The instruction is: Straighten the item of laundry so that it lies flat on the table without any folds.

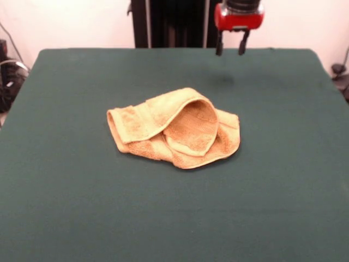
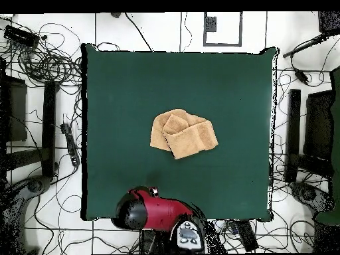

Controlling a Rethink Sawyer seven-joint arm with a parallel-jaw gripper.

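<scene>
The golden-orange towel (image 1: 174, 129) lies crumpled near the middle of the dark green table (image 1: 65, 185), folded over itself with one flap curled up into a pocket. In the overhead view the towel (image 2: 182, 134) sits at the table's (image 2: 119, 80) centre. My gripper (image 1: 232, 43) hangs at the table's far edge, high above the cloth, well behind and to the right of the towel. Its two black fingers (image 1: 220, 45) stand apart and hold nothing. In the overhead view the red arm (image 2: 156, 209) covers the gripper at the table's bottom edge.
Cables and stands (image 2: 40, 60) lie on the floor around the table in the overhead view. The black pedestal (image 1: 169, 22) stands behind the table's far edge. Dark equipment (image 1: 8, 76) sits off the table's left side.
</scene>
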